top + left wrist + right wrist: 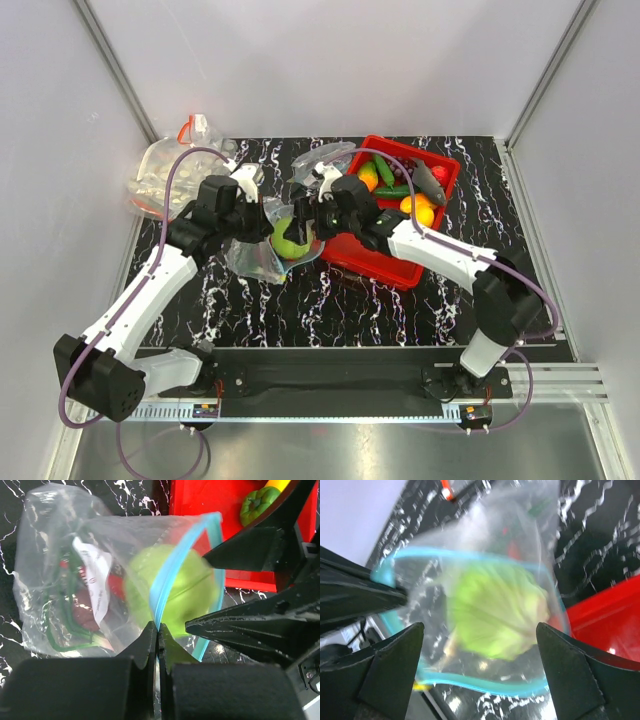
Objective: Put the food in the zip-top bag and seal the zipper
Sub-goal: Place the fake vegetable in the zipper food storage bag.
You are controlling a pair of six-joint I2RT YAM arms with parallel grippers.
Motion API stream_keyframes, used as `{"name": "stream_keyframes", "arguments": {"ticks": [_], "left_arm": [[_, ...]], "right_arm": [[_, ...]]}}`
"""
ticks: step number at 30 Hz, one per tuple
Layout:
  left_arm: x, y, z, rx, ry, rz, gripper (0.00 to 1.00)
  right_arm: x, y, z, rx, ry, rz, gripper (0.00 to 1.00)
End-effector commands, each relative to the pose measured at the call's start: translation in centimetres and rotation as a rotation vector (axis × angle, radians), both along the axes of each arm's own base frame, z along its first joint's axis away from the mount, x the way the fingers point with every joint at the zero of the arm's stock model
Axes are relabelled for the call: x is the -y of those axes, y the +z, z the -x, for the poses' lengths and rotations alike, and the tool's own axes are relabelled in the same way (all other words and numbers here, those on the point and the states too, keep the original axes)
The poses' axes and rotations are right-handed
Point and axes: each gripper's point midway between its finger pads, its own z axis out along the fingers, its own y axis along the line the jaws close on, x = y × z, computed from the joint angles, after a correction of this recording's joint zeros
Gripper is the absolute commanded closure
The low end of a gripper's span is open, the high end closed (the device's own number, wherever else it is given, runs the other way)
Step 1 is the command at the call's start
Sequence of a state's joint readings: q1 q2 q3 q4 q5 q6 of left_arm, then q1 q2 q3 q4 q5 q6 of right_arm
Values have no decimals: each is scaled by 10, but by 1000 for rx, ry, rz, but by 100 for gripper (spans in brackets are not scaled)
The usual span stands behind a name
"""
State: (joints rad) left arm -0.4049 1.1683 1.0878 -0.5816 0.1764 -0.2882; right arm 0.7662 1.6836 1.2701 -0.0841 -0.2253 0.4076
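From above, the red bin [398, 268] of toy produce sits on the black marbled table [330, 305]. The zip-top bag [258, 258] lies just left of the bin, and the lime-green fruit [291, 241] is at the bag's mouth beside the bin's left wall. The left tool [262, 218] and right tool [306, 216] meet over it. A clear bag of white pieces [158, 178] lies well left of the bin.

In the left wrist view, the left tool's fingers [150, 642] are pressed together on the teal zipper [172, 567], below the bin. The blurred fruit straddles that strip. A white label [95, 587] inside the bag carries print too small to read.

In the right wrist view, the right tool's fingers [395, 672] stand wide apart, gripping nothing. The fruit sits inside the open zipper loop, left of the bin.
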Motion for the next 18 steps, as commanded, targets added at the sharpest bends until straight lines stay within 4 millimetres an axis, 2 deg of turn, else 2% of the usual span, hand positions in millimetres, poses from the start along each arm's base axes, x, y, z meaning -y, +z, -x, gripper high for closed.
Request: {"name": "stream_keyframes", "arguments": {"ticks": [1,2,3,5,6,9,10,12,15,16,18], "left_arm": [[6,24,-9,68,-11,39,100],[7,23,-9,67,-13,38,100],[7,24,-9,69,-14,40,100],[7,23,-10,65,-14,39,100],[7,23,-10,64,-16,41,100],[7,22,-10,59,-15,38,100],[6,22,-10,58,-12,36,100],[6,22,-10,58,-11,33,100],[5,22,-10,59,-9,33,100],[5,22,-10,60,-8,32,100],[5,21,-9,55,-11,32,100]], "right_arm": [[-9,65,-11,180,-54,-121,0],[-3,64,-11,190,-66,-98,0],[2,73,-6,207,-66,-102,2],[17,67,-3,205,-94,-54,4],[25,79,0,232,-111,-56,9],[57,75,-6,233,-228,38,19],[71,75,-15,236,-281,70,23],[90,64,-17,197,-312,135,25],[126,48,-30,154,-373,223,25],[147,41,-40,136,-422,253,24],[169,24,-43,84,-443,313,24]]}}
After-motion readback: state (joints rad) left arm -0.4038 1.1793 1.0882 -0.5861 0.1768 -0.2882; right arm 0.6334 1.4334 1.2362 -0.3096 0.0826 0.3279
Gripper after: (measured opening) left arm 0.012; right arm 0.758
